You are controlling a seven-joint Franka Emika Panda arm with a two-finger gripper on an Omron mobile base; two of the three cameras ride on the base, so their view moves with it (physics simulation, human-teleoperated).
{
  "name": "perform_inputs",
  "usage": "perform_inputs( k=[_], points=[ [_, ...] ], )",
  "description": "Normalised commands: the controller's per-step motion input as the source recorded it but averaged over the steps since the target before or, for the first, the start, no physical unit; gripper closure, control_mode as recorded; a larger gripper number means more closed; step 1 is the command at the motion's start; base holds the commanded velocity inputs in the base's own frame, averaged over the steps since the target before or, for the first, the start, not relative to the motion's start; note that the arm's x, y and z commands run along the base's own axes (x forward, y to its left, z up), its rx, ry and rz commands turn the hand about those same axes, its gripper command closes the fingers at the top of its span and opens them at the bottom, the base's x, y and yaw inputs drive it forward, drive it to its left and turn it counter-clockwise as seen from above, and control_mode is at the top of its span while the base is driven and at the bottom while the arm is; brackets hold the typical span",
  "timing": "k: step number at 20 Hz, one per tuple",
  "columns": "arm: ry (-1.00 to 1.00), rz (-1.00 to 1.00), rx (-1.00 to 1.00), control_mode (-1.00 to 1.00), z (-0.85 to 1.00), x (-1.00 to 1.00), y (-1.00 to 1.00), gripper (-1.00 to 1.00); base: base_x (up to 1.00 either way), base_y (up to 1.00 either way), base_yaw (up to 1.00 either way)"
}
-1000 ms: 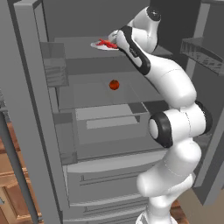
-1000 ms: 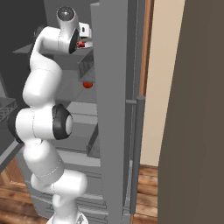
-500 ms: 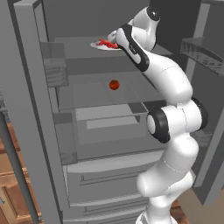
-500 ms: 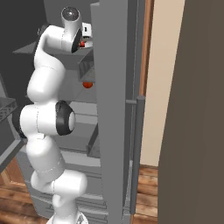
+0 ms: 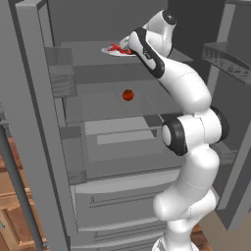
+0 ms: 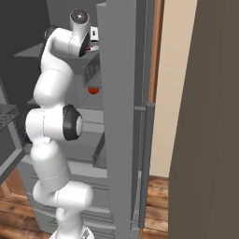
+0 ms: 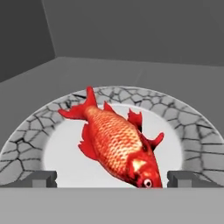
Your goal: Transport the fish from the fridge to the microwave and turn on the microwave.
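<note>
Reaching into the top shelf of the fridge [image 5: 34,127], the arm has its gripper [image 7: 112,177] poised just short of the fish [image 7: 116,146], which lies flat on a white plate [image 7: 192,127] with a cracked grey rim; in the hand view the fish fills the centre, head at the lower middle between the two fingertips [image 7: 41,178], forked tail up and to the left; the jaws stand wide apart, one tip at each lower corner, holding nothing.

In the left base view the fish [image 5: 117,48] and its plate [image 5: 109,50] sit at the upper middle of the frame, on the shelf just left of the hand; a small red tomato [image 5: 128,95] rests on the shelf below, well apart, and should be left alone.

The step in hand looks to be the final approach and grasp; to do it well, I would judge that the fingers should come down on either side of the thickest part of the body, behind the head, not on the fins or tail, which would likely slip; the body runs diagonally across the view, so a slight roll of the wrist to square the jaws across it would help; descending gently matters, since pressing on the plate rim could tip or slide it; close only once both tips are below the fish's upper surface; then lift straight up before withdrawing.
</note>
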Motion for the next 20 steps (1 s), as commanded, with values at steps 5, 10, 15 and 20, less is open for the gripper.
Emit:
perform_inputs(
  k=[5,10,15,20],
  points=[
    [0.03,0.00,0.00,-1.00,-0.01,0.19,0.01,-1.00,0.00,0.00,0.00],
    [0.03,0.00,0.00,-1.00,-0.01,0.17,0.04,-1.00,0.00,0.00,0.00],
    [0.01,0.00,0.00,-1.00,-0.06,0.10,0.09,-1.00,0.00,0.00,0.00],
    [0.00,0.00,0.00,-1.00,-0.15,0.09,0.11,-1.00,0.00,0.00,0.00]
  ],
)
